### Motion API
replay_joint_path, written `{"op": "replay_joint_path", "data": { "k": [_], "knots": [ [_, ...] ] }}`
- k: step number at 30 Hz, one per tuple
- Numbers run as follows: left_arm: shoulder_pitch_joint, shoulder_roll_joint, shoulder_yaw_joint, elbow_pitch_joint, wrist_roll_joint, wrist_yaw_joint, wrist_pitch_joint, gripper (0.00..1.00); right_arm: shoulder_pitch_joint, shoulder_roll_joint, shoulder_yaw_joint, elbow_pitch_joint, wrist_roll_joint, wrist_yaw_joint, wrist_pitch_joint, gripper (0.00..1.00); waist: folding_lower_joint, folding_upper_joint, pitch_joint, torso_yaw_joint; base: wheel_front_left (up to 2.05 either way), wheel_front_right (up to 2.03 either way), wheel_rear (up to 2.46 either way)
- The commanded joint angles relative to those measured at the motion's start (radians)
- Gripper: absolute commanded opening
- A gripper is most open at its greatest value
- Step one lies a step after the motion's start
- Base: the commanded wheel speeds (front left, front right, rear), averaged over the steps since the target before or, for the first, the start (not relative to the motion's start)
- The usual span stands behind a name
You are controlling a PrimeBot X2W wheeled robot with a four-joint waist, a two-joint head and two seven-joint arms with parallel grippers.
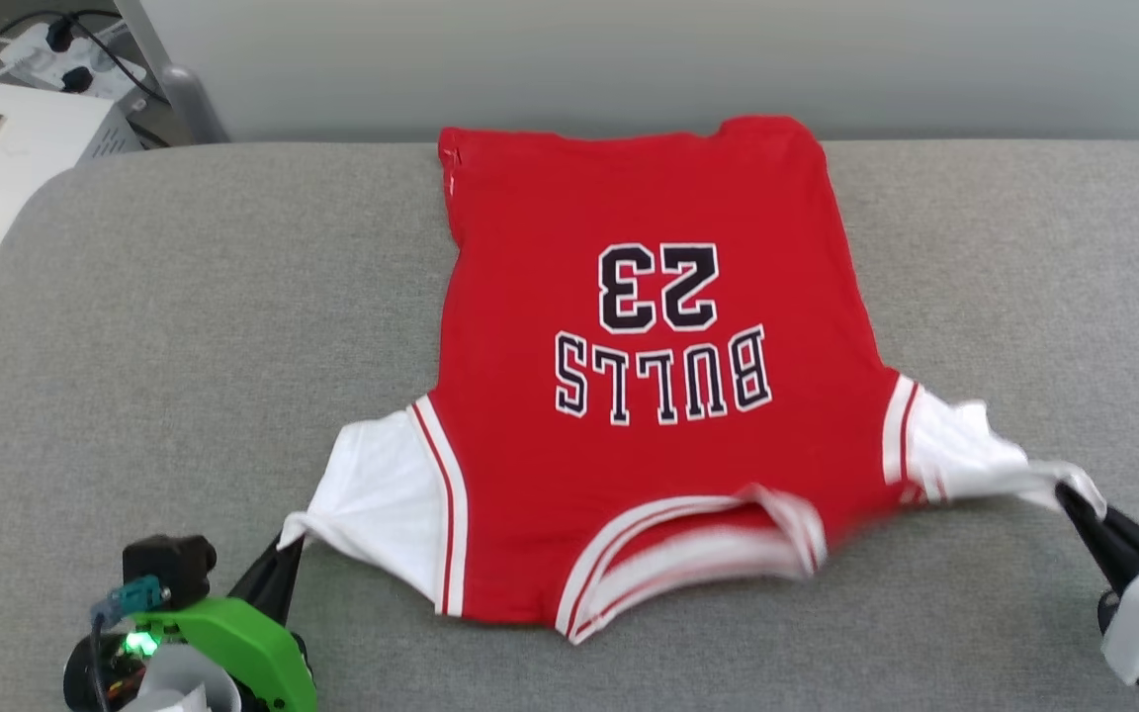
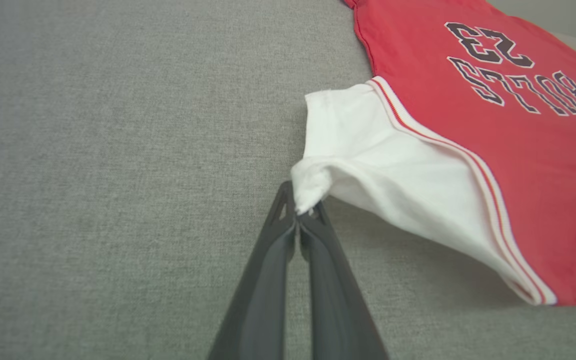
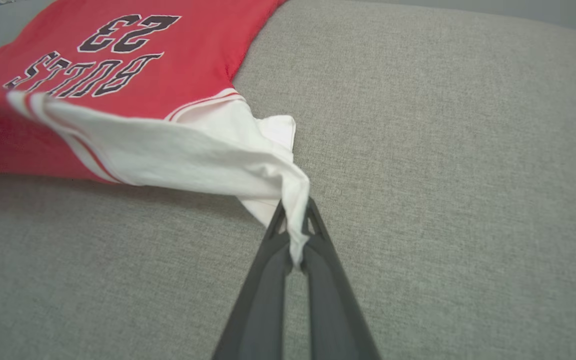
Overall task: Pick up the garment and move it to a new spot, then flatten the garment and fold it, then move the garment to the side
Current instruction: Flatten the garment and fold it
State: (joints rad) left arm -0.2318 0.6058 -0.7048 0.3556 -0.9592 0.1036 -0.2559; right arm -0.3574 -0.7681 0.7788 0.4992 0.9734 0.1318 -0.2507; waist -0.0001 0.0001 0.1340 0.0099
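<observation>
Red jersey cloth, the shirt lay print-side up on the grey cushion, ahead of both claws and between them. The left claw was pinched shut on the bunched tip of the left sleeve. The right claw was pinched shut the same way on the tip of the right sleeve, with a tail of white cloth hanging down between its fingers.

Each sleeve stretched from its claw inward to the red body, and near the claws it rode just off the cushion, with shadow under it. The collar sat midway between the claws, on the edge nearest them, and was blurred in the head view. The hem lay farthest from them, at the cushion's back edge.

The shirt's long axis therefore ran straight away from the claws, and the line from claw to claw crossed it square at the shoulders. Neither arm was nearer, since each held its own end of that line.

This looked like the flattening step, with the body mostly smooth already. The next move seemed to depend on both claws travelling together along the axis. An uneven pull would likely skew the shirt or wrinkle the shoulders.
</observation>
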Motion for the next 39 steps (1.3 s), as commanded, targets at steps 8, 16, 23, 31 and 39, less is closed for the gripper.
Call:
{"op": "replay_joint_path", "data": {
  "k": [8, 16, 23, 31, 39],
  "knots": [
    [0.193, -0.044, 0.12, 0.003, 0.046, 0.037, -0.006, 0.0, 0.298, 0.034, -0.136, -0.038, 0.022, -0.001, 0.004, 0.0, 0.0001, -0.0001, -0.084, 0.005, 0.0, 0.0, 0.0],
    [0.292, -0.072, 0.179, -0.025, 0.091, 0.036, -0.006, 0.0, 0.457, 0.038, -0.26, -0.12, 0.026, -0.001, 0.069, 0.0, 0.0001, -0.0001, -0.082, 0.005, 0.0, 0.0, 0.0],
    [0.251, -0.14, 0.181, -0.063, 0.178, 0.05, -0.006, 0.0, 0.433, 0.055, -0.408, -0.211, -0.09, -0.001, 0.166, 1.0, 0.0001, -0.0001, -0.056, 0.014, 0.0, 0.0, 0.0],
    [0.237, -0.149, 0.203, -0.178, 0.236, 0.093, -0.006, 0.0, 0.294, 0.017, -0.637, -0.386, -0.213, -0.001, 0.236, 1.0, 0.0001, -0.0001, 0.0, 0.05, 0.0, 0.0, 0.0],
    [0.162, -0.177, 0.207, -0.279, 0.298, 0.102, -0.006, 0.0, -0.093, 0.036, -0.747, -0.45, -0.251, -0.001, 0.565, 1.0, 0.0001, -0.0001, 0.154, 0.14, 0.0, 0.0, 0.0]
  ]
}}
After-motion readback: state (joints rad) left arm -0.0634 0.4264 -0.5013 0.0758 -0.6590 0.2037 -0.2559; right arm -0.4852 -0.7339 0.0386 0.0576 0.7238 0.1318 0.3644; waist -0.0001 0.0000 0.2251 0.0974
